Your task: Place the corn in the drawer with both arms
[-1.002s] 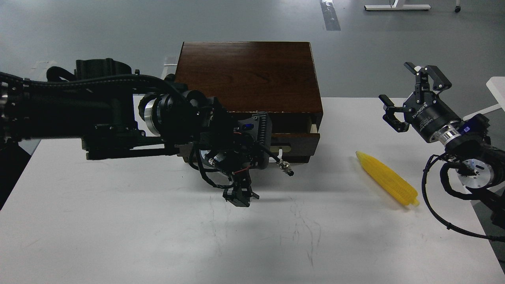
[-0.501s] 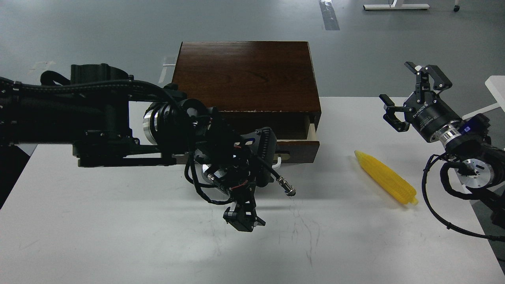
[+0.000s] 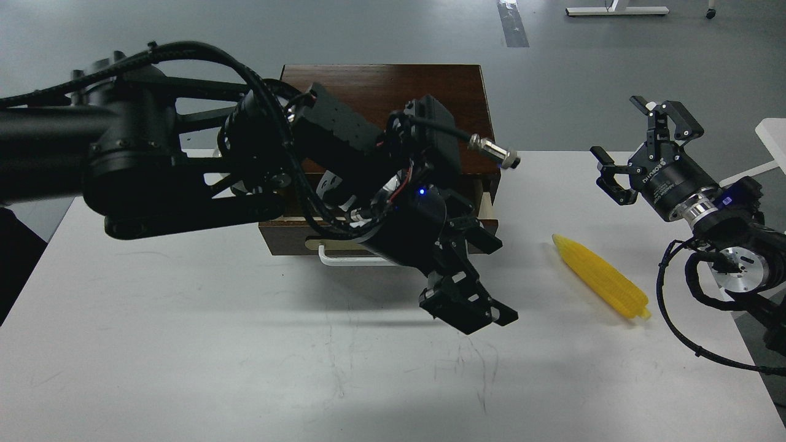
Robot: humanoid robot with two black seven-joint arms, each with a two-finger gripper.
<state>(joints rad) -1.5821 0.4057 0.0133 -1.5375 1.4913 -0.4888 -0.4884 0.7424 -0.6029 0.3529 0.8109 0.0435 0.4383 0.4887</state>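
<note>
The yellow corn [image 3: 602, 277] lies on the white table [image 3: 184, 356] to the right of the dark brown cabinet [image 3: 430, 83], its point toward the cabinet. The drawer [image 3: 285, 243] stands pulled out; its white bar handle [image 3: 347, 259] and a pale inner side [image 3: 488, 205] show, and its inside is hidden by my left arm. My left gripper [image 3: 473, 279] hangs open and empty just in front of the drawer's right end, left of the corn. My right gripper [image 3: 645, 144] is open and empty, raised behind the corn and to its right.
My left arm and its cables cover most of the cabinet front. The table's right edge runs just past the corn, under my right arm. A white object [image 3: 774, 132] sits off the table at the far right.
The drawer has come further out. My left gripper has left the handle, swung up and to the right, and opened. The corn and my right arm have not moved.
</note>
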